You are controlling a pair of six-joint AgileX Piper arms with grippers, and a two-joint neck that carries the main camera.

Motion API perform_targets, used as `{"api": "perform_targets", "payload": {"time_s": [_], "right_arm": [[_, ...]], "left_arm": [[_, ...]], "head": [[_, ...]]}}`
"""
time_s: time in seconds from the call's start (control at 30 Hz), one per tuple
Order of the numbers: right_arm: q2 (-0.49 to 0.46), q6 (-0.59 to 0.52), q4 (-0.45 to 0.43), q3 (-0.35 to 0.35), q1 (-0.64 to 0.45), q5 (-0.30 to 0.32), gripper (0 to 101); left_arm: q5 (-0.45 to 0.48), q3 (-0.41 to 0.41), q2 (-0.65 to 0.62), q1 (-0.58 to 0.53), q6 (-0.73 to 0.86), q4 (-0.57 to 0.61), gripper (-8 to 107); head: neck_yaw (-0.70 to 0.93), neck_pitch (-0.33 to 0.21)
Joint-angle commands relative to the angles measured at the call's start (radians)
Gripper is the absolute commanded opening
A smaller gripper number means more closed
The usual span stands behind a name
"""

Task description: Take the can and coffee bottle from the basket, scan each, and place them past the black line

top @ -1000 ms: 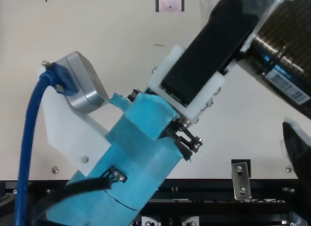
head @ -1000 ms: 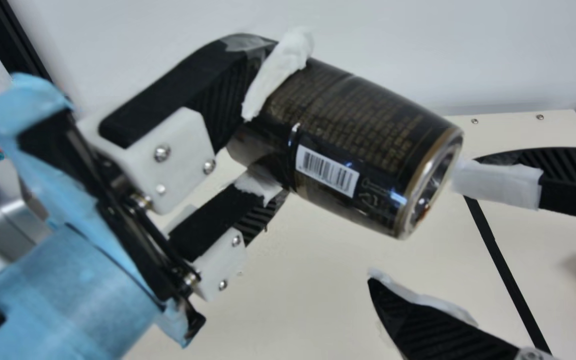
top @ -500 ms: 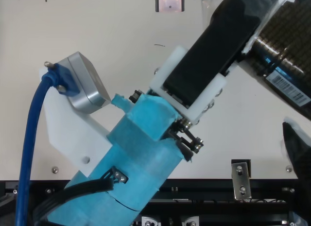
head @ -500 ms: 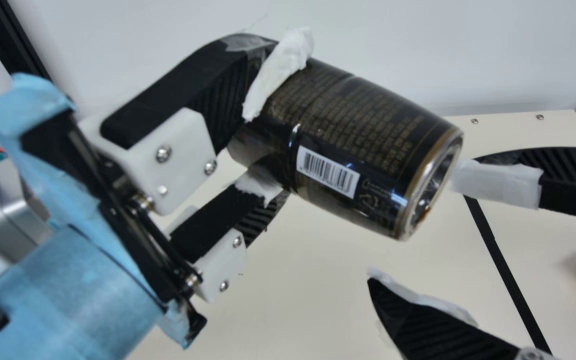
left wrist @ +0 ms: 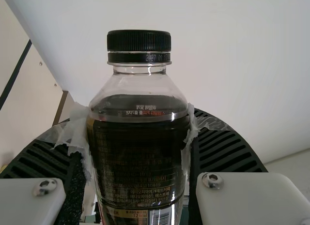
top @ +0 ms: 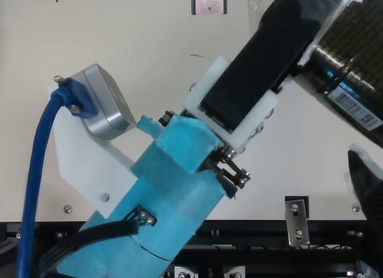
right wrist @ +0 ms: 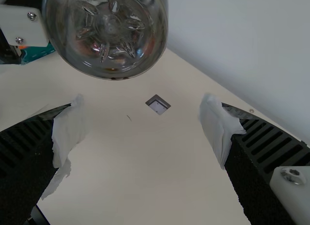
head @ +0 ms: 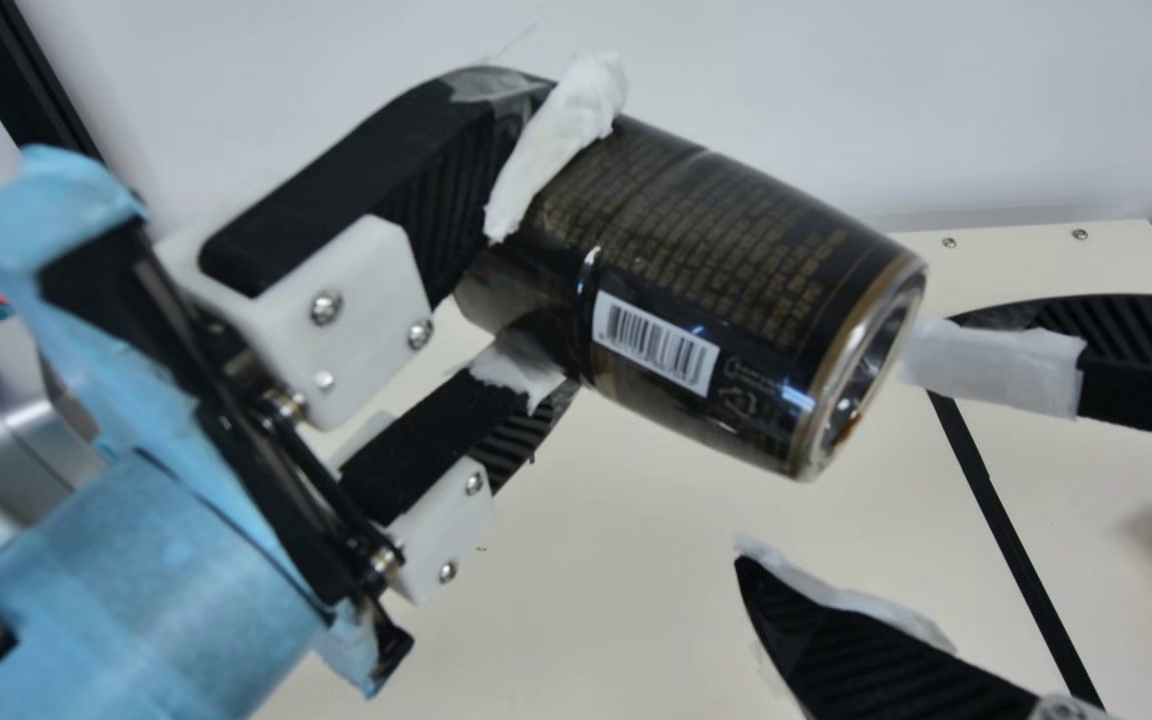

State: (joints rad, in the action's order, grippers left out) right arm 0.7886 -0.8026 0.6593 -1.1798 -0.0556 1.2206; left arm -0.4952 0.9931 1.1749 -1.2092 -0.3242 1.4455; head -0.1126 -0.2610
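Left end effector (head: 536, 240) grips the coffee bottle (head: 696, 300); barcode visible.

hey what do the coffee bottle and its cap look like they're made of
The coffee bottle seems clear, glossy plastic, given its see-through shoulder and moulded base, though glass isn't ruled out. Its cap looks like black, satin plastic, with fine moulded ridges.

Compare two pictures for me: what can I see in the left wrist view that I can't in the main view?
Left wrist view, not main: the black cap and clear shoulder of the coffee bottle.
Main view, not left wrist: the bottle's base and a silver box.
Both: the bottle, its barcode, the left pincer gripping it, and a black line.
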Motion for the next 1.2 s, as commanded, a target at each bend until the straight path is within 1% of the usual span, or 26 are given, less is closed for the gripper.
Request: {"api": "perform_targets", "payload": {"time_s": [0.0, 0.1, 0.43, 0.47, 0.53, 0.73, 0.77, 0.87, 0.97, 1.1, 1.13, 1.17], "right_arm": [[0.0, 0.0, 0.0, 0.0, 0.0, 0.0, 101], [0.0, 0.0, 0.0, 0.0, 0.0, 0.0, 101], [0.0, 0.0, 0.0, 0.0, 0.0, 0.0, 101], [0.0, 0.0, 0.0, 0.0, 0.0, 0.0, 101], [0.0, 0.0, 0.0, 0.0, 0.0, 0.0, 101], [0.0, 0.0, 0.0, 0.0, 0.0, 0.0, 101], [0.0, 0.018, -0.015, -0.004, 0.02, -0.007, 101], [0.005, 0.051, -0.003, -0.006, 0.025, -0.014, 101], [0.014, 0.123, 0.037, -0.003, 0.015, -0.013, 101], [0.026, 0.217, 0.117, 0.009, -0.035, -0.001, 101], [0.026, 0.172, 0.079, 0.007, -0.017, -0.008, 101], [0.027, 0.189, 0.1, 0.009, -0.027, -0.005, 101]], "left_arm": [[-0.003, -0.008, -0.006, 0.004, 0.001, 0.008, 10], [-0.009, -0.033, -0.025, 0.017, -0.008, 0.015, 10], [-0.021, -0.162, -0.108, 0.096, -0.074, 0.03, 10], [-0.024, -0.147, -0.103, 0.091, -0.069, 0.026, 10], [-0.025, -0.162, -0.108, 0.097, -0.074, 0.032, 10], [-0.024, -0.162, -0.108, 0.097, -0.074, 0.032, 10], [-0.024, -0.162, -0.108, 0.097, -0.074, 0.032, 10], [-0.024, -0.162, -0.108, 0.097, -0.074, 0.032, 10], [-0.024, -0.162, -0.108, 0.097, -0.074, 0.032, 10], [-0.024, -0.162, -0.108, 0.097, -0.074, 0.032, 10], [-0.025, -0.159, -0.109, 0.095, -0.063, 0.041, 10], [-0.024, -0.162, -0.111, 0.097, -0.063, 0.043, 10]], "head": [[-0.004, -0.009], [-0.004, -0.009], [-0.004, -0.009], [-0.004, -0.009], [-0.004, -0.009], [-0.004, -0.009], [-0.004, -0.009], [-0.004, -0.009], [-0.004, -0.009], [-0.004, -0.009], [-0.004, -0.009], [-0.004, -0.009]]}}
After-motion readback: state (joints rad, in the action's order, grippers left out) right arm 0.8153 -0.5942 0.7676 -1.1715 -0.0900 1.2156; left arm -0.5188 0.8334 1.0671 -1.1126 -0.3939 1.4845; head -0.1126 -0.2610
